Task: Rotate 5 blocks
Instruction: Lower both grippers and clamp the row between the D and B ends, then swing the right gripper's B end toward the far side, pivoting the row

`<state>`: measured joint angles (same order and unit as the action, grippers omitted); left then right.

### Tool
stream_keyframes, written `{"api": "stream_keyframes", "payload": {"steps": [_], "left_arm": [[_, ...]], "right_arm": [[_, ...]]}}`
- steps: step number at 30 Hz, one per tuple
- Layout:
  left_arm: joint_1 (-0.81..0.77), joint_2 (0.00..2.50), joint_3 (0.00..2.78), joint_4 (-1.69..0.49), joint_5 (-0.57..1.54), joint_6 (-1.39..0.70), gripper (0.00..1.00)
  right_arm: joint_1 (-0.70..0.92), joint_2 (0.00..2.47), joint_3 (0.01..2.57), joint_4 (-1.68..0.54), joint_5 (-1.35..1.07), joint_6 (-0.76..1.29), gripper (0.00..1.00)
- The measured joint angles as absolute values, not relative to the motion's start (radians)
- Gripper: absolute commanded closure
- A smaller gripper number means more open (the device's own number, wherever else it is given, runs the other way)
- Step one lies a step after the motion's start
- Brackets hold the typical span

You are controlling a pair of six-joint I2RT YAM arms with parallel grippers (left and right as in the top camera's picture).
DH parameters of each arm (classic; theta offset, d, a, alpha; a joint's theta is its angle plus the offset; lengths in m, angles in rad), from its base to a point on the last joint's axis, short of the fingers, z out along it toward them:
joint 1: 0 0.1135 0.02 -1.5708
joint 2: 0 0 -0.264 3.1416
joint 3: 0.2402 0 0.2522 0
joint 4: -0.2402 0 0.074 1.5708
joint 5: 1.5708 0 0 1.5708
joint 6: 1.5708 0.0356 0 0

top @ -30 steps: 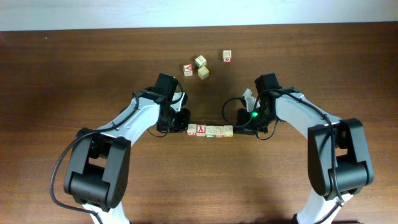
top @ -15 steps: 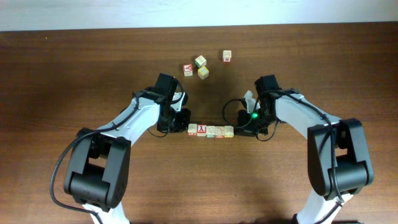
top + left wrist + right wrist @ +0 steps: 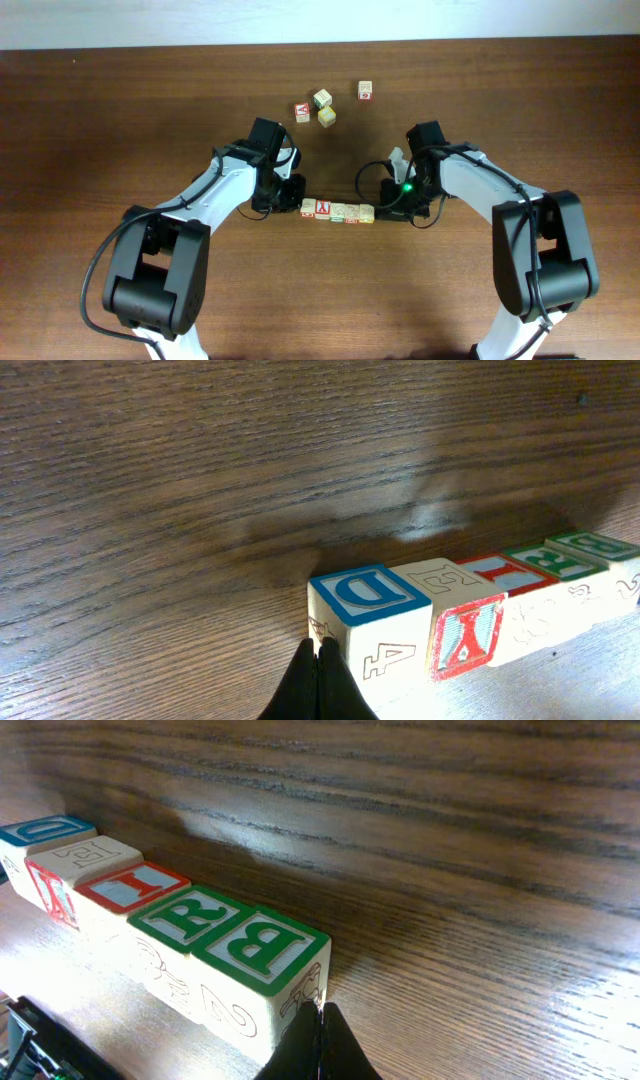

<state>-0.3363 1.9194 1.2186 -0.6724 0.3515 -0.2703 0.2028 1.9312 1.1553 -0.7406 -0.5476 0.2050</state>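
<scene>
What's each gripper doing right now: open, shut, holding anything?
Left gripper: closed, holding nothing, tips at the blue D block ending the row.
Right gripper: closed, holding nothing, tips at the green B block at the other end.

Dark wooden table [image 3: 100,120], visible grain, pale strip [image 3: 320,20] along its far edge, soft glare

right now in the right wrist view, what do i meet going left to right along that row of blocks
blue D block → pale block with an outlined letter → red I block → green R block → green B block → right gripper, shut, at the row's end
</scene>
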Motion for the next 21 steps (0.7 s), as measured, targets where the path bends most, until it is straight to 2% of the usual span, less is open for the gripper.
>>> {"api": "stream_keyframes", "payload": {"steps": [21], "left_arm": [[-0.326, 1.919, 1.219, -0.675, 0.305, -0.27, 1.0]], "right_arm": [[0.252, 1.931, 1.282, -0.852, -0.509, 0.205, 0.96]]}}
